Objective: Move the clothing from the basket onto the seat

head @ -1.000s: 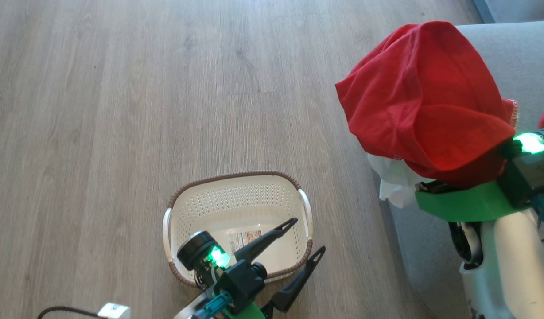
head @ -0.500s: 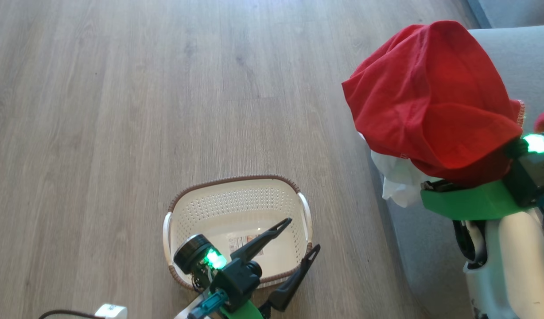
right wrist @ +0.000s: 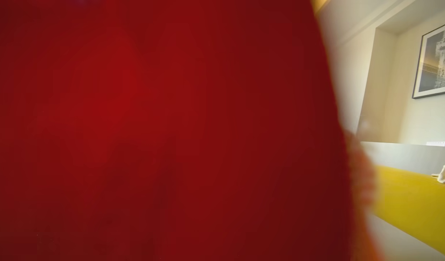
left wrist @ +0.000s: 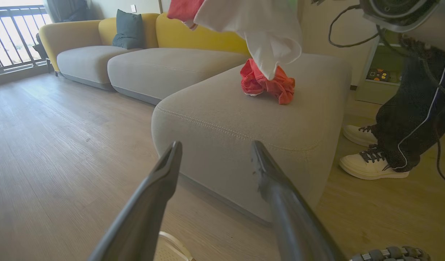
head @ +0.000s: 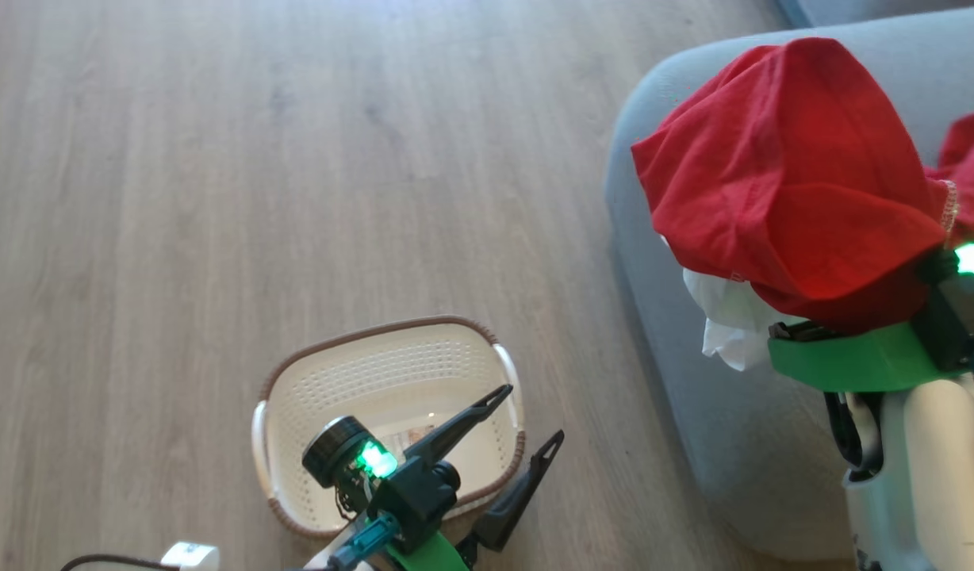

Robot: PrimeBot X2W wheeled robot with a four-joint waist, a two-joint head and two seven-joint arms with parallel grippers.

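Observation:
A red piece of the clothing [head: 780,174], with white fabric [head: 729,325] hanging beneath it, is draped over my raised right gripper and hides its fingers. It hangs above the corner of the grey seat [head: 669,396]. The same red fabric [right wrist: 153,127] covers most of the right wrist view. Another red garment [left wrist: 267,81] lies crumpled on the seat [left wrist: 226,119]. The cream basket [head: 297,396] stands on the floor with nothing in it. My left gripper [head: 530,413] is open over the basket's right rim, holding nothing, and its fingers [left wrist: 161,188] point at the seat.
Wooden floor [head: 217,198] surrounds the basket. A person's feet in white shoes [left wrist: 374,166] stand beside the seat. Grey cushions with yellow backs [left wrist: 171,69] stretch behind it. A white plug on a cable [head: 189,555] lies at the lower left.
The camera has turned, so the basket sits further left and more of the seat shows. The held clothing is now more over the seat's corner. The left gripper stays open.

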